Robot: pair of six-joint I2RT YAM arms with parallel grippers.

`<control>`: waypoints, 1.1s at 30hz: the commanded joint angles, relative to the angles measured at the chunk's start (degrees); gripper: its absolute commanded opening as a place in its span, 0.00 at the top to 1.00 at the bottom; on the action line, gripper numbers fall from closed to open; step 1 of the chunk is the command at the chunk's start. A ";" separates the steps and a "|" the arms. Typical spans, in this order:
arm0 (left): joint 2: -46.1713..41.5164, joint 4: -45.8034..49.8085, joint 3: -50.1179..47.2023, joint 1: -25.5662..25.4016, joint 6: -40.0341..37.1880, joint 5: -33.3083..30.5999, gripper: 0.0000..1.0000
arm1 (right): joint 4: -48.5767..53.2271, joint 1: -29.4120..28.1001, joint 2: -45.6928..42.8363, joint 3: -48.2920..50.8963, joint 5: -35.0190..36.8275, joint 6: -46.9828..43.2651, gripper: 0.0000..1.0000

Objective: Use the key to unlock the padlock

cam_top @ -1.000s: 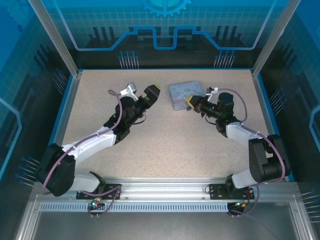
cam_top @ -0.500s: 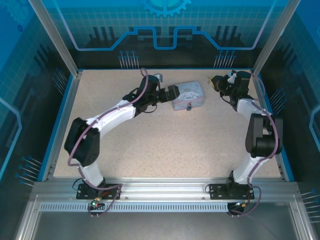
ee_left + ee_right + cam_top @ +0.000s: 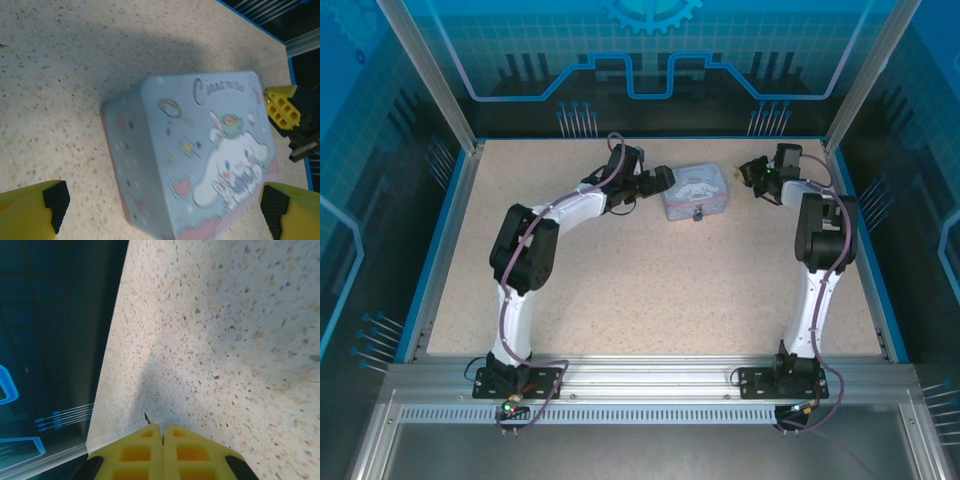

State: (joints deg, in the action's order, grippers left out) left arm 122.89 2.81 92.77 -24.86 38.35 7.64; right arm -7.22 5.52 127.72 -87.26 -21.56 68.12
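The pale lavender-blue tin (image 3: 695, 189) lies at the back middle of the table, and the tiny dark padlock (image 3: 698, 213) hangs at its near edge. My left gripper (image 3: 663, 181) is open at the tin's left end. In the left wrist view the tin (image 3: 200, 150) sits between and beyond the yellow fingertips (image 3: 35, 210) of that gripper (image 3: 162, 205). My right gripper (image 3: 753, 170) is right of the tin, apart from it. In its wrist view this gripper (image 3: 163, 432) is shut, with the key's thin dark tip (image 3: 148, 418) sticking out between the pads.
The blue table rim (image 3: 840, 190) and a corner post stand close behind the right gripper. The right wrist view has the table edge (image 3: 107, 375) and dark wall at left. The right gripper's yellow fingers (image 3: 281, 105) appear past the tin's far end.
The left gripper moved right to the tin's left end and the arm folded up. The right gripper drew back from the tin's near right side toward the back right corner.
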 commanded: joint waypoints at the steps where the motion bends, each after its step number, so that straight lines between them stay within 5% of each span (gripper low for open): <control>1: 4.15 -1.61 5.20 0.28 1.97 3.42 0.01 | 2.57 -2.77 2.38 -4.13 0.49 0.17 1.00; 17: 2.68 -10.40 -1.16 0.43 4.96 5.71 0.01 | -1.21 -9.32 -5.55 7.09 0.72 -0.77 1.00; 33: -24.46 -29.58 -43.98 -0.01 11.81 1.21 0.01 | -9.13 -24.96 -24.86 35.46 11.11 1.72 1.00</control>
State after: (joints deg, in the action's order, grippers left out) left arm 102.76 -19.09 51.66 -24.05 47.77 8.60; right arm -13.76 -16.93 104.38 -53.58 -11.38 68.99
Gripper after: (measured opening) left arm 0.989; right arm 0.043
